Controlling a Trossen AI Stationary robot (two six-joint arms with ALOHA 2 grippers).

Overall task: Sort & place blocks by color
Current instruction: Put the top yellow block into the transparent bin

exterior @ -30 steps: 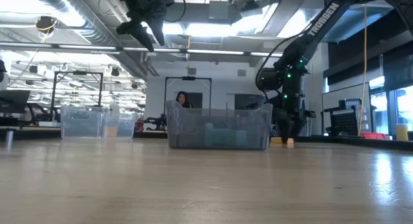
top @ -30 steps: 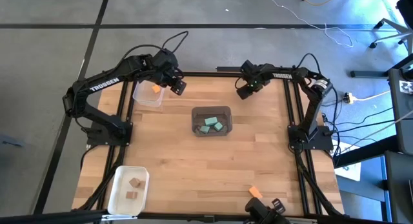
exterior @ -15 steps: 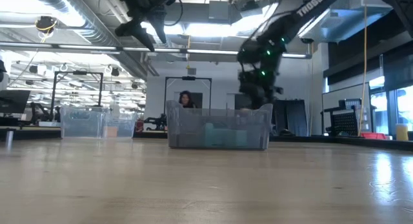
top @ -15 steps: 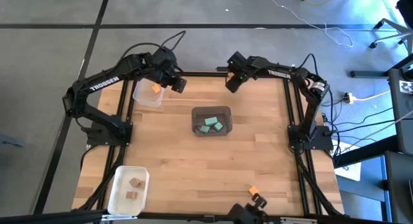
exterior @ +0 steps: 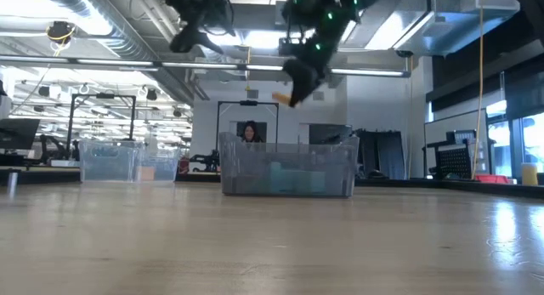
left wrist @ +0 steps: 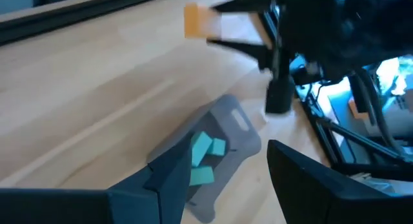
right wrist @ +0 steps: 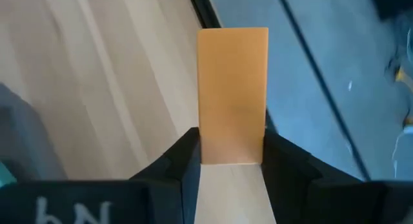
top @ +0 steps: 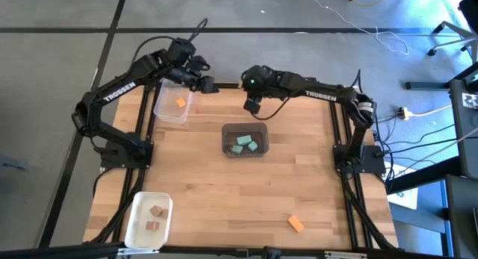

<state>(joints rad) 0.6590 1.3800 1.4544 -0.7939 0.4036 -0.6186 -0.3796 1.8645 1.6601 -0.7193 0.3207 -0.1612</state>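
My right gripper (top: 251,104) hangs high over the table's far middle, shut on an orange block (right wrist: 232,88), which also shows in the low view (exterior: 280,98) and the left wrist view (left wrist: 195,20). My left gripper (top: 207,86) is open and holds nothing. It hovers at the far edge, just right of a clear bin (top: 166,113) with one orange block (top: 180,102) lying in it. Teal blocks (top: 245,144) lie in a grey bin (top: 260,128) mid-table. Tan blocks (top: 154,217) lie in a white bin (top: 137,229). Another orange block (top: 296,224) lies flat on the table near the near edge. My right gripper pinches the orange block by one short end (right wrist: 232,156) between its two fingers (right wrist: 187,153). The rest of the block sticks out past the fingertips. The fingers slant downward (exterior: 299,74), and the block is lifted clear, high up beyond the grey bin.
The grey bin (exterior: 289,169) stands mid-table, below and slightly nearer than my right gripper. The clear bin (exterior: 109,163) stands at the far left. Black frame rails run along the table's edges (top: 224,86). Bare wood spans the middle and right of the table (top: 299,177).
My right gripper has risen from table height at the far right and swung left along the far edge, carrying the orange block up over the far middle. My left gripper has shifted slightly toward the far edge. A dark object at the near edge has withdrawn from view.
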